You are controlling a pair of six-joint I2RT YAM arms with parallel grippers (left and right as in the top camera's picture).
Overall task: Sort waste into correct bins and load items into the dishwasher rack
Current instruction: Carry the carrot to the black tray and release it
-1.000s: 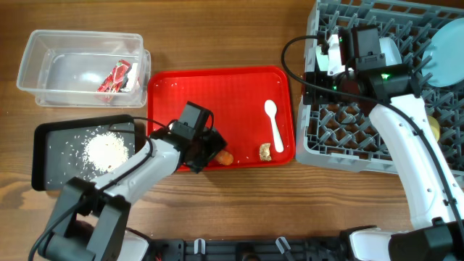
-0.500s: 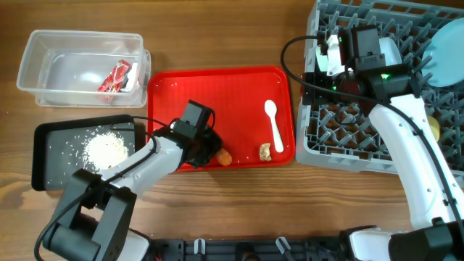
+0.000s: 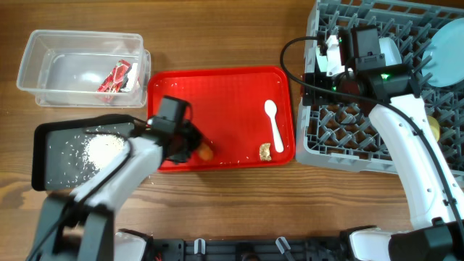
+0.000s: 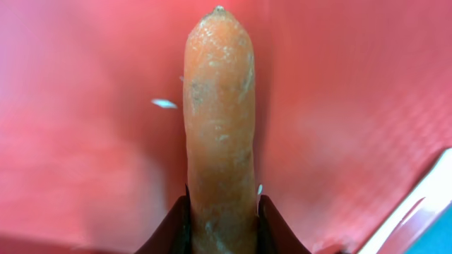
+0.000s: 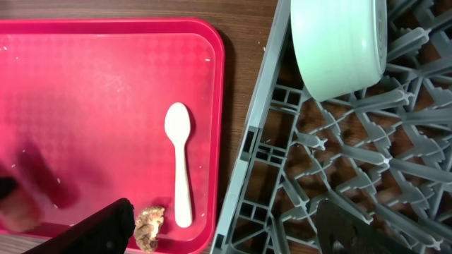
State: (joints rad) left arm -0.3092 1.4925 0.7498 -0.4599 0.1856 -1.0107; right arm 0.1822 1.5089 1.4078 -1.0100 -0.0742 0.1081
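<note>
A small orange carrot (image 4: 219,127) sticks out from my left gripper (image 4: 221,212), which is shut on its near end. From overhead, that gripper (image 3: 190,148) and the carrot (image 3: 206,153) are over the front left of the red tray (image 3: 217,94). A white spoon (image 3: 274,125) and a brown food bit (image 3: 265,151) lie on the tray's right side. My right gripper (image 5: 229,236) stands open over the grey dishwasher rack's (image 3: 341,145) left edge, holding nothing. The clear tub (image 3: 43,72) holds the red-and-white wrapper (image 3: 116,76). White rice (image 3: 101,150) lies in the black tray (image 3: 51,138).
A pale green bowl (image 5: 339,46) stands on edge in the rack near my right gripper. A pale blue plate (image 3: 446,54) leans at the rack's far right. The black tray lies just left of my left gripper, and bare wooden table runs along the front.
My left gripper closed on the carrot and moved left across the red tray with it. The right arm has not moved.
</note>
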